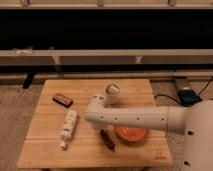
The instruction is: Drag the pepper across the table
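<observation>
The pepper [107, 139] is a small dark red-brown chili lying on the wooden slat table [45, 125], towards the front and just left of an orange bowl. My white arm reaches in from the right, and the gripper [99, 128] points down at the pepper's upper end, mostly hidden under the wrist. I cannot tell whether it touches the pepper.
An orange bowl [131, 134] sits right beside the pepper, partly under my arm. A white cup [112, 92] stands behind the wrist. A white tube-like bottle [68, 127] lies at the left. A flat dark bar [62, 99] lies at the back left.
</observation>
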Controlling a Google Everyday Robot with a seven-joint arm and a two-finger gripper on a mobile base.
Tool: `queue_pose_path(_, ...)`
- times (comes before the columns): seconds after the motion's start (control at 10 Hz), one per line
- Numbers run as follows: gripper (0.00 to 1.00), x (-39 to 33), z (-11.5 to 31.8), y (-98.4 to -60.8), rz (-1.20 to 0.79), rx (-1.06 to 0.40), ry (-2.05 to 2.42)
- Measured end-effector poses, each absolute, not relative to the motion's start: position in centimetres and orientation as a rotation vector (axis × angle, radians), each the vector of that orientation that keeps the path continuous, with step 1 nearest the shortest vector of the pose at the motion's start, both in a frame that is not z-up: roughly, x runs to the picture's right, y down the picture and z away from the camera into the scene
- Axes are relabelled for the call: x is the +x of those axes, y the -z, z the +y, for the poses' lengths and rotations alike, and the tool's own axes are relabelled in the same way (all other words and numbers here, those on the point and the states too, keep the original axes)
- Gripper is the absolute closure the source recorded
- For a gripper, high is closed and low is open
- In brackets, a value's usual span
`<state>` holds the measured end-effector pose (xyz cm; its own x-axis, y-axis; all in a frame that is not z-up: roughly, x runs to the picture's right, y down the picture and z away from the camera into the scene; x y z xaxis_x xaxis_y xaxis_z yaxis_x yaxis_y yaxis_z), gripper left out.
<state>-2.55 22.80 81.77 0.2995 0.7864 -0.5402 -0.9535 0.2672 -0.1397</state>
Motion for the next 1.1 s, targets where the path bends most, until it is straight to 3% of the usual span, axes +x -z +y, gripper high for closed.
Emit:
queue_pose_path(0.6, 1.00, -3.6, 21.8, -81.4, 0.354, -0.488, -1.219)
queue_pose_path(1.1, 1.00, -7.7, 18.5, -81.4, 0.280, -0.479, -1.203)
